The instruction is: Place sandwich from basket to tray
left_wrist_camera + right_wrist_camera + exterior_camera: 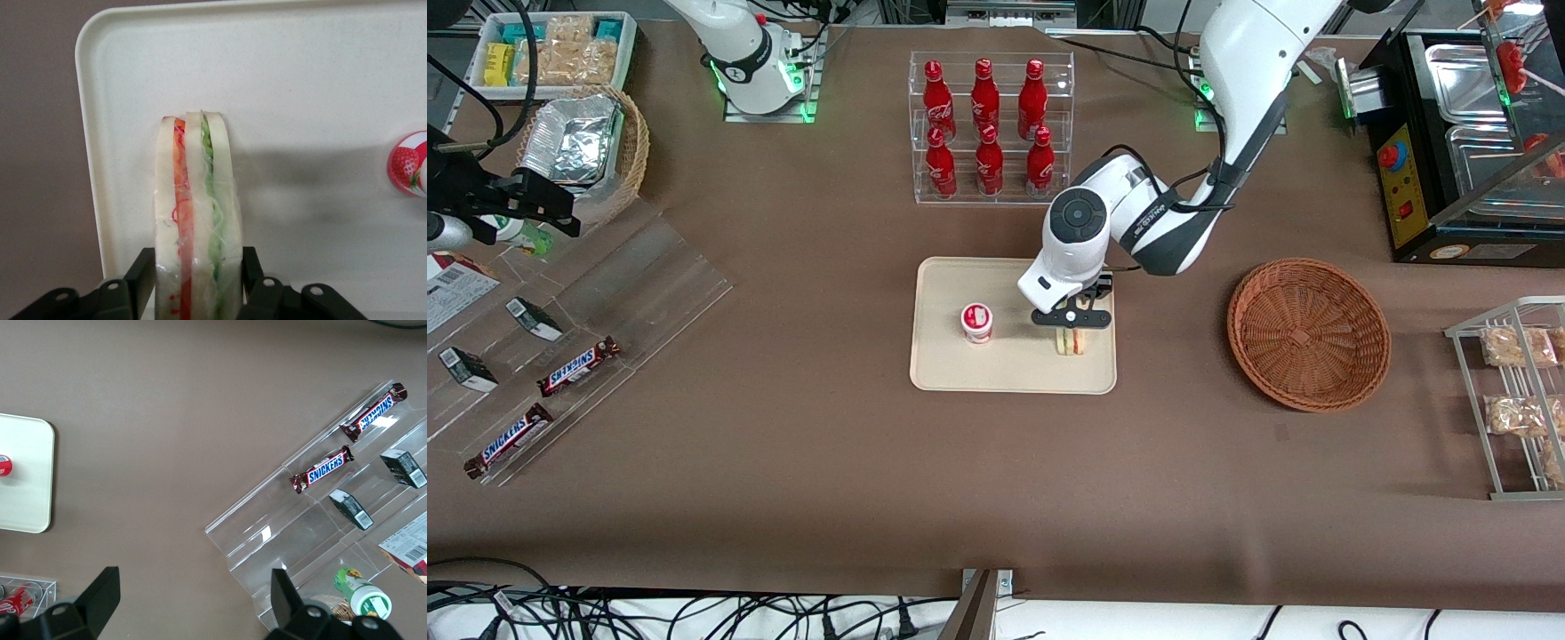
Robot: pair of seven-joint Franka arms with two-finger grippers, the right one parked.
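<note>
The sandwich [1070, 343] [197, 213], a clear-wrapped wedge of pale bread with red and green layers, stands on edge on the cream tray [960, 373] [320, 80], near the tray's end toward the basket. My left gripper [1072, 327] [197, 260] is right above it, shut on the sandwich, one black finger pressed against each bread face. The round reddish-brown wicker basket [1307, 333] lies beside the tray toward the working arm's end of the table, with nothing in it.
A small strawberry-lidded cup [977, 323] [408, 163] stands on the tray beside the sandwich. A clear rack of red bottles [990, 129] stands farther from the camera than the tray. A wire snack rack [1516, 400] and a black appliance [1467, 133] flank the basket.
</note>
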